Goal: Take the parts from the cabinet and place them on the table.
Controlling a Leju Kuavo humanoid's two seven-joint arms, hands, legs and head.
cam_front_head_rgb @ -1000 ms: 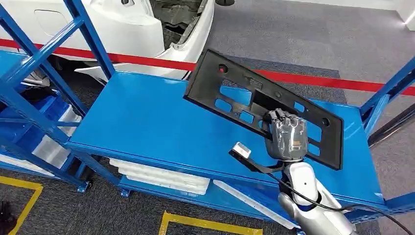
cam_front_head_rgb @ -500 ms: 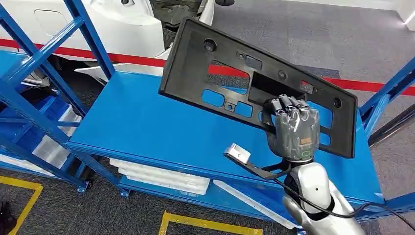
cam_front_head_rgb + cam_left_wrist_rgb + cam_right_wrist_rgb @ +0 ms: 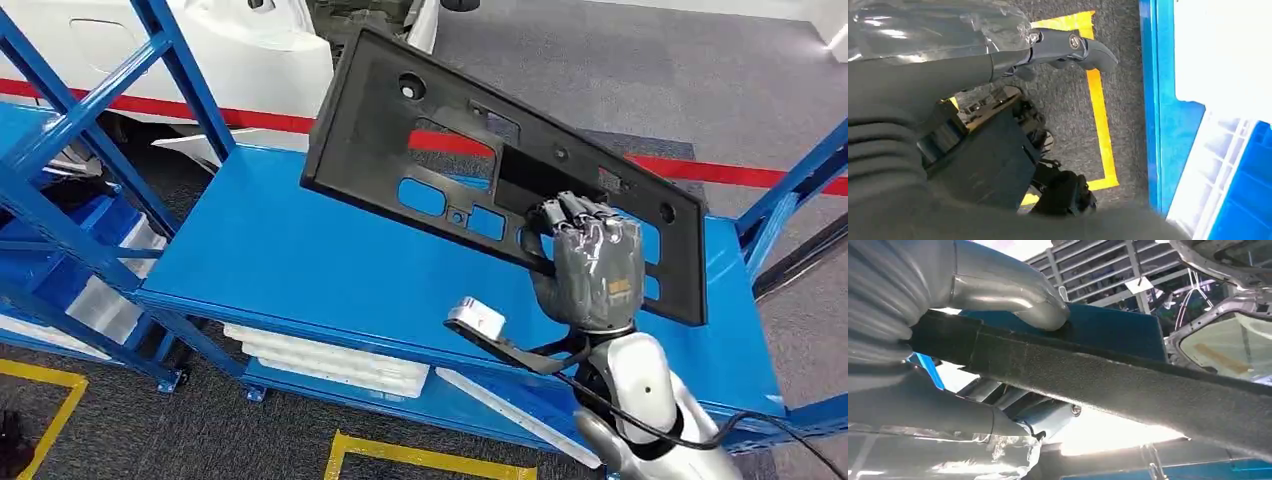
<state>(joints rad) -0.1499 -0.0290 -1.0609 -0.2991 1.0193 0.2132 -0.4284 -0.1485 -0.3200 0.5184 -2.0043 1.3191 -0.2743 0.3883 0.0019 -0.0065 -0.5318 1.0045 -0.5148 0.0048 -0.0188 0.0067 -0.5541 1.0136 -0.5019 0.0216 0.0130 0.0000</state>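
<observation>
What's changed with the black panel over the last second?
The right robot hand, gripping the black panel at its lower edge throughout, has raised it off the blue shelf and tipped it more upright, its far end swinging up and left. The shelf and white car body stayed put.

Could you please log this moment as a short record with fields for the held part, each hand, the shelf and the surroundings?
Held part: large black rectangular plastic panel with cut-out openings, tilted, lifted above the shelf
Right hand: right hand grips the panel's near edge, fingers curled over it
Left hand: left hand points towards the floor, nothing seen in it
Shelf: blue metal shelf top, bare beneath the panel
Lower level: white moulded parts stacked below
Surroundings: white car body behind a red barrier tape
</observation>
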